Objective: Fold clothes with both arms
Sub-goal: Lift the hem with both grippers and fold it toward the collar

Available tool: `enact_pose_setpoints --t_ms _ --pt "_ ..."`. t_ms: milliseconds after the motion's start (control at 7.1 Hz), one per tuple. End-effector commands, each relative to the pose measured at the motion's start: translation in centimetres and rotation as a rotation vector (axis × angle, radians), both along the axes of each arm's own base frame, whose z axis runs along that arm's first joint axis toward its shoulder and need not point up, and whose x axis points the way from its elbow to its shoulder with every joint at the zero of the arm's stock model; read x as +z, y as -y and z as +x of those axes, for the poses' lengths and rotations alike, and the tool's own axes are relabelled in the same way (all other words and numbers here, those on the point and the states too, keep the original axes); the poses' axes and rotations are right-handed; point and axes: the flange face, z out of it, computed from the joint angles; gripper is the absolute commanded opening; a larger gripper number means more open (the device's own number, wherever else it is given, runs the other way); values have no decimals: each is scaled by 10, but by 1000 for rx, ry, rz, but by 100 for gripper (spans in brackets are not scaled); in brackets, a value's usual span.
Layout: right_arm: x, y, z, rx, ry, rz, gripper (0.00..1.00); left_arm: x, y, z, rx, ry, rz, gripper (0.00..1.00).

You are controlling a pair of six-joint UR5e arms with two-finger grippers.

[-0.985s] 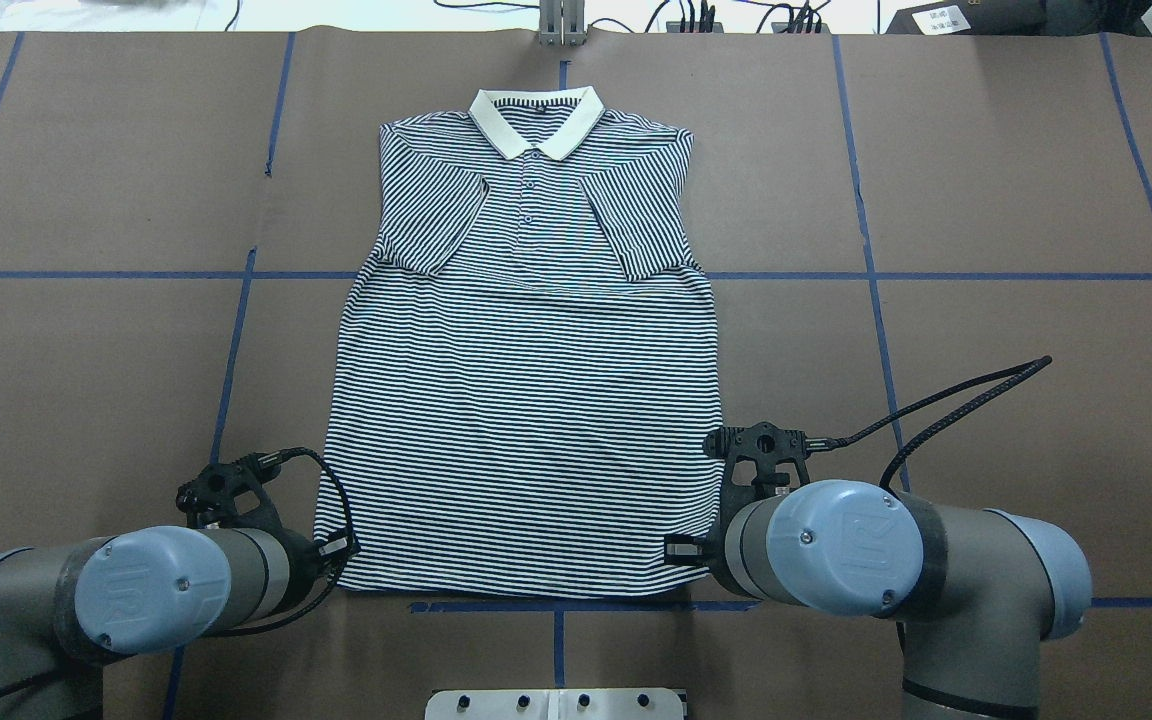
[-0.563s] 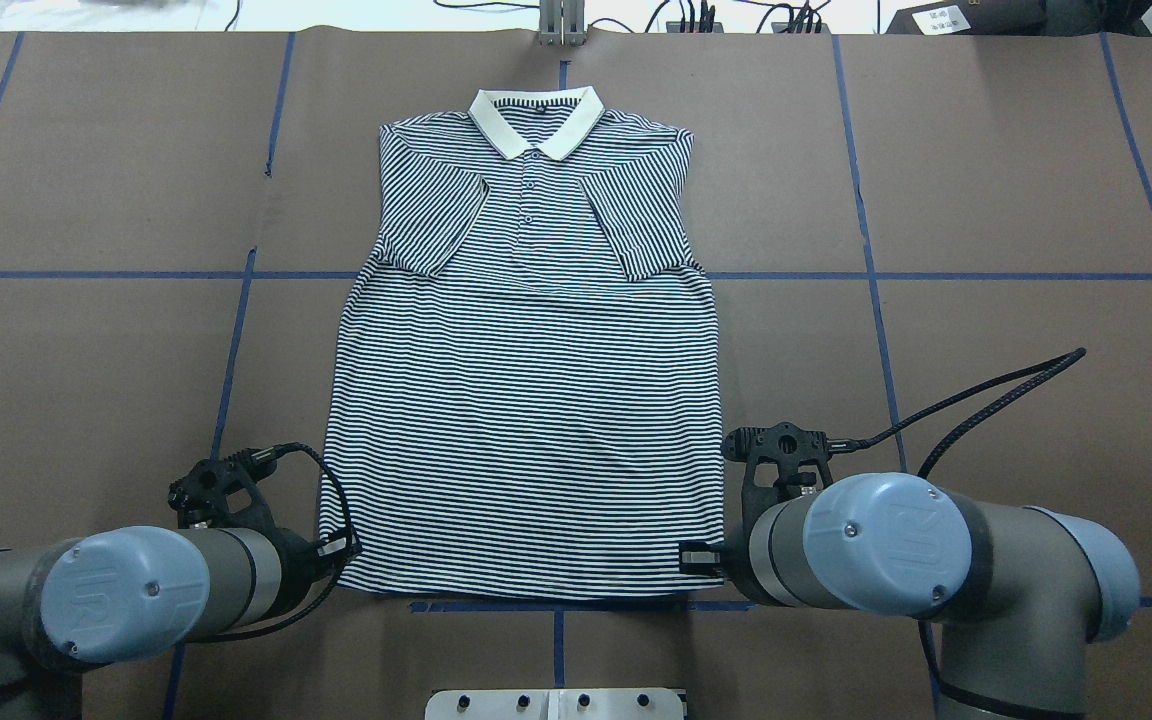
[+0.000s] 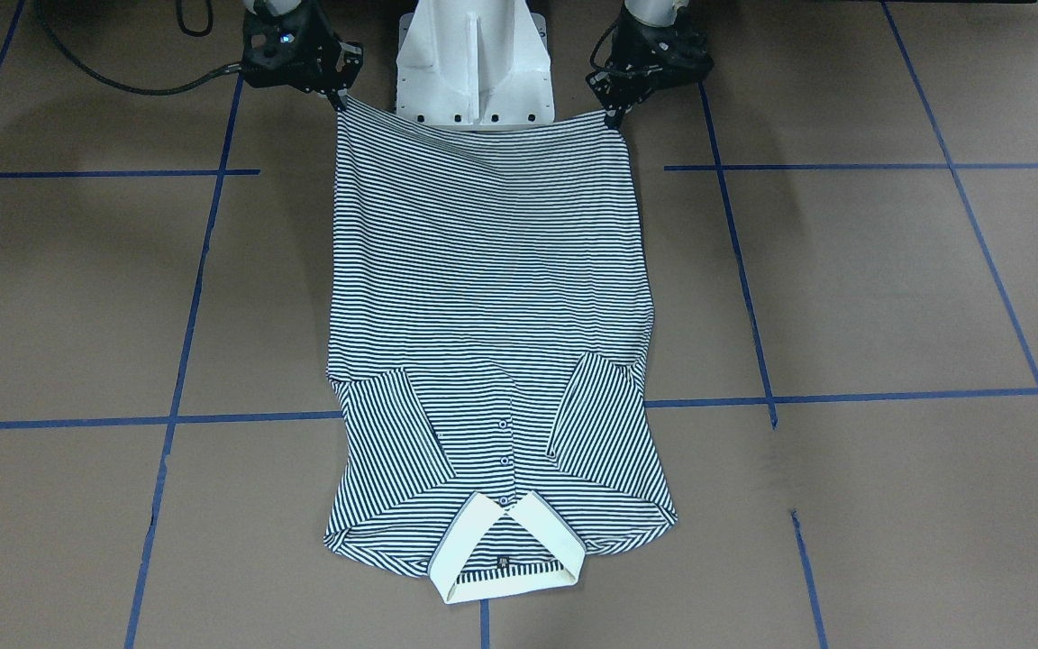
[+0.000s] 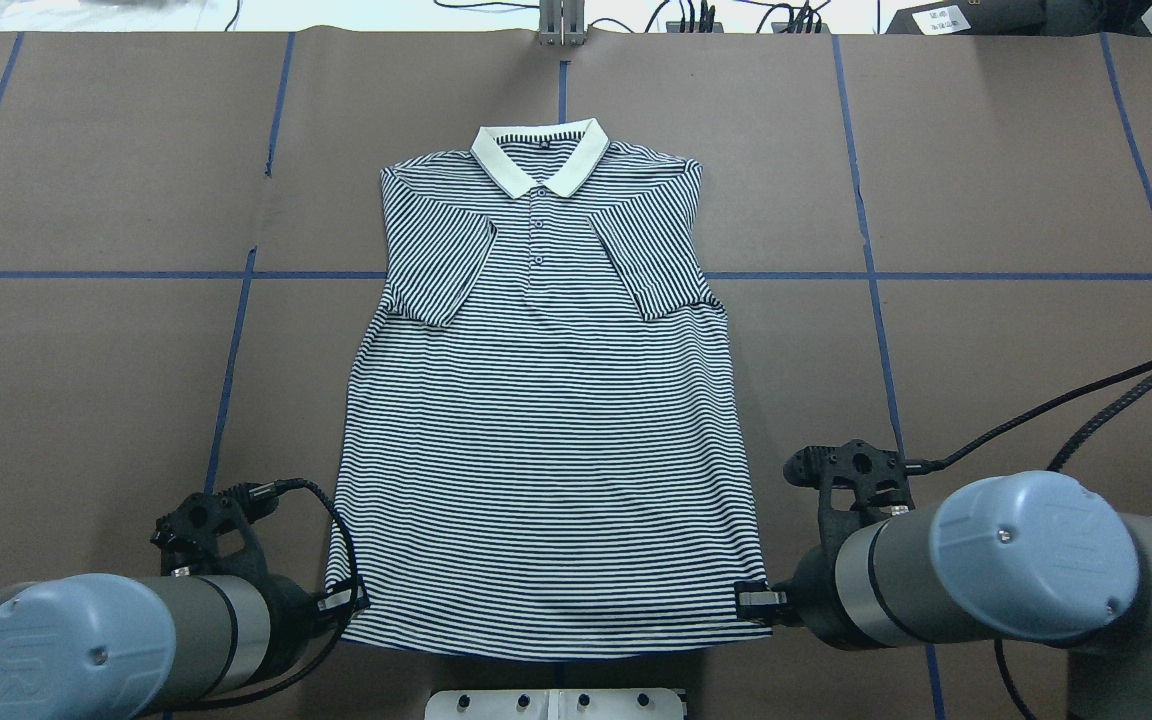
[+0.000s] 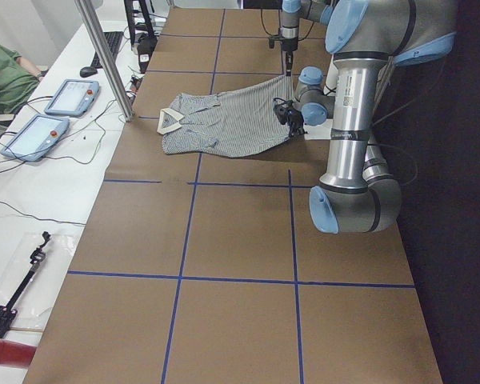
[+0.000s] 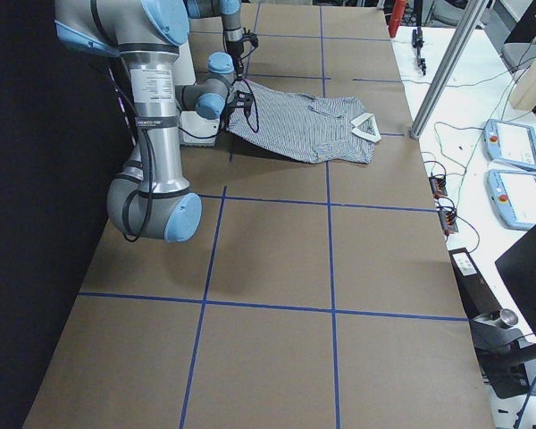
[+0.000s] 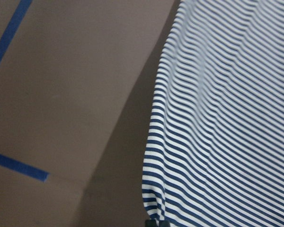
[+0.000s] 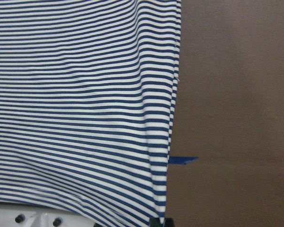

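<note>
The left fingers and right fingers each pinch a shirt hem corner, starting the fold. Next, both should carry it evenly toward the collar

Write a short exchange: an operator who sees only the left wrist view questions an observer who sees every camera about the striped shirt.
Operator: I see only striped cloth and table. Is the other hem corner held?
Observer: Yes, the right gripper pinches the polo shirt at its other hem corner.
Operator: Are the sleeves spread out?
Observer: No, both sleeves lie folded in over the chest.
</note>
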Motion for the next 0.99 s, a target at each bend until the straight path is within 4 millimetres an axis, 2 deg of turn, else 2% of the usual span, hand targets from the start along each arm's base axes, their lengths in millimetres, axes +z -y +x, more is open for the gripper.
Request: enact_pose_setpoints --t_ms 0,141,282,422,563,845 --pt "0 -10 23 -28 8 -20 0 -25 -31 -14 66 -15 -2 0" --pt "1 -10 14 -35 5 -14 0 -28 -31 -5 73 -19 3 0" --pt "1 17 0 -3 3 21 0 -24 -23 3 91 -2 53 0" --pt "-7 55 -10 40 8 62 0 -18 6 1 89 24 132 0" --pt "-3 96 -7 64 -8 122 0 -25 48 -7 40 29 187 0" --pt "-1 180 13 75 -56 298 0 -17 128 -4 -88 85 202 0"
